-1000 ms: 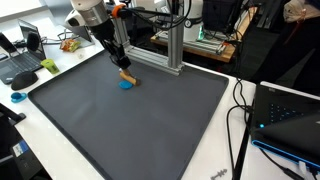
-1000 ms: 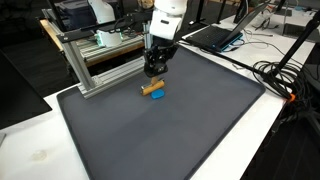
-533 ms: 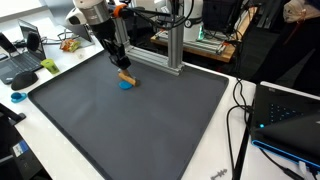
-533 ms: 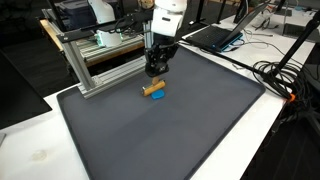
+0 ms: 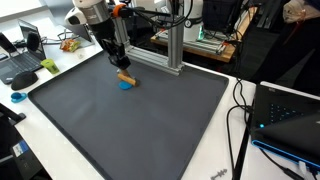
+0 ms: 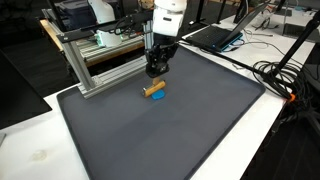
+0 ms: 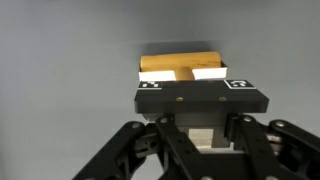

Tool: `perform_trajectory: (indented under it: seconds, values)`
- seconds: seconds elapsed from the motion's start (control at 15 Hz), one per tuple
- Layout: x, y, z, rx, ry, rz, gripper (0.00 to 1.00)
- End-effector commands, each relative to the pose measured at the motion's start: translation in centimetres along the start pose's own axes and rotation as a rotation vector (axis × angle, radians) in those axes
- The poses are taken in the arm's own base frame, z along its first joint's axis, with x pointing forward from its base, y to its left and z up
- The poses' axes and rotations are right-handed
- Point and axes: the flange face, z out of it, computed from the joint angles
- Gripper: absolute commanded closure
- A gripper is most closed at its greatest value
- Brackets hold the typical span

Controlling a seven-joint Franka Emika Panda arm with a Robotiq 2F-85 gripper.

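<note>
A short wooden cylinder point(image 5: 126, 76) point(image 6: 153, 89) lies tilted over a small blue piece point(image 5: 125, 85) point(image 6: 158, 96) on the dark grey mat point(image 5: 140, 125) point(image 6: 170, 130), near its far edge. My gripper point(image 5: 121, 67) point(image 6: 154, 74) is closed on the cylinder's handle. In the wrist view the cylinder point(image 7: 180, 60) lies crosswise just past the black marker block point(image 7: 200, 97). The gripper point(image 7: 185, 75) is shut on the cylinder's handle, with a pale part point(image 7: 208, 74) on either side. The blue piece is hidden in that view.
An aluminium frame point(image 5: 165, 62) point(image 6: 95, 70) stands at the mat's far edge, close behind the gripper. Laptops point(image 5: 285, 110) point(image 6: 215, 35), cables point(image 5: 240, 110) point(image 6: 285, 75) and desk clutter surround the mat on the white table point(image 5: 60, 72) point(image 6: 30, 150).
</note>
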Motion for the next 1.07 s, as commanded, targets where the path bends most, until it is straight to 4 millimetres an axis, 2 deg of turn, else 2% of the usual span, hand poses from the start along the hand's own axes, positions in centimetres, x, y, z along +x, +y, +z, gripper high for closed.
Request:
perform_trajectory:
  seconds: [0.0, 0.53, 0.87, 1.0]
  values:
    - [1.7, -0.6, 1.6, 0.056, 0.113, -0.017, 0.78]
    - [2.5, -1.0, 1.0, 0.052, 0.157, -0.039, 0.78]
    - [4.1, -1.5, 1.9, 0.047, 0.247, -0.053, 0.78]
    - [3.8, -1.6, 1.0, 0.049, 0.282, -0.091, 0.78]
